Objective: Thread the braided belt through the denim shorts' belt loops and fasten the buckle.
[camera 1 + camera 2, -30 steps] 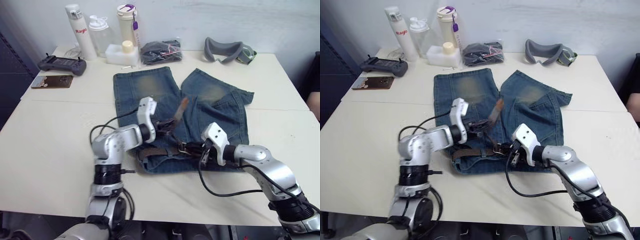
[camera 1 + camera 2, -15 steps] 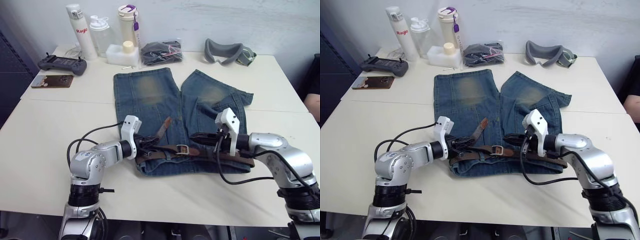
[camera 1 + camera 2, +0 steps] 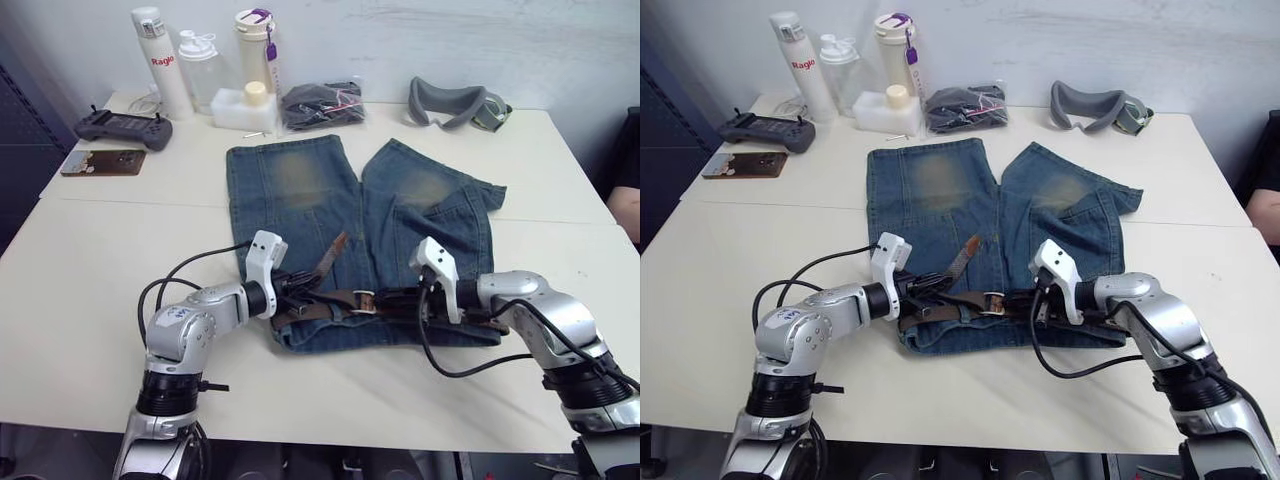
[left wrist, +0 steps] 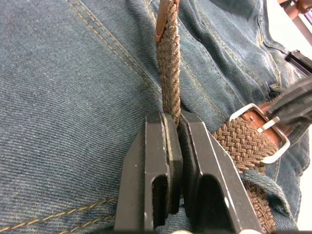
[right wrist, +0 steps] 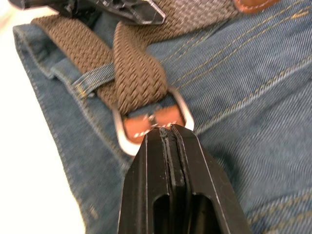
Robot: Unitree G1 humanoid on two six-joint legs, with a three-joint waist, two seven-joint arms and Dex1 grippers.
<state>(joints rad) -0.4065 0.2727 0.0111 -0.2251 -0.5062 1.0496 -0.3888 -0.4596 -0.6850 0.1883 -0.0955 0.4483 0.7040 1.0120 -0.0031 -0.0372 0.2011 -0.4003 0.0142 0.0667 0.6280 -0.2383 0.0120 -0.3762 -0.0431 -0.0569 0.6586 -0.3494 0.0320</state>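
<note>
Looks like the fastening stage, not the threading. Denim shorts (image 3: 360, 215) flat on the table (image 3: 90, 290), waistband toward the robot, legs pointing to 12 o'clock. Braided belt (image 3: 330, 303) already along the waistband, long axis roughly 9-to-3, passing under at least one of the belt loops (image 5: 92, 78) right next to the buckle (image 3: 364, 298).

Left gripper (image 3: 298, 287) pressed together on the belt's free tail, pinching it just short of the buckle. Past the fingers (image 4: 163, 161), that tail sticking up and away toward 1 o'clock in the head views, leather tip in the air over the shorts.

Right gripper (image 3: 400, 298) coming in from 3 o'clock, jaws pressed together, tips touching the far edge of the buckle frame at the leather tab. Seemingly nipping or pinning that edge, but can't tell for sure whether anything is actually clamped between them.

Key relation: buckle sitting between the two claws, right one touching it, left one just beside it at 9 o'clock holding the strap. Tail already through the frame, going by the right wrist view; prong not clearly seated. Probably calls for a pull on the tail along the belt axis toward 9 while the right steadies the frame. Risk: tail slipping, or the frame twisting.
</note>
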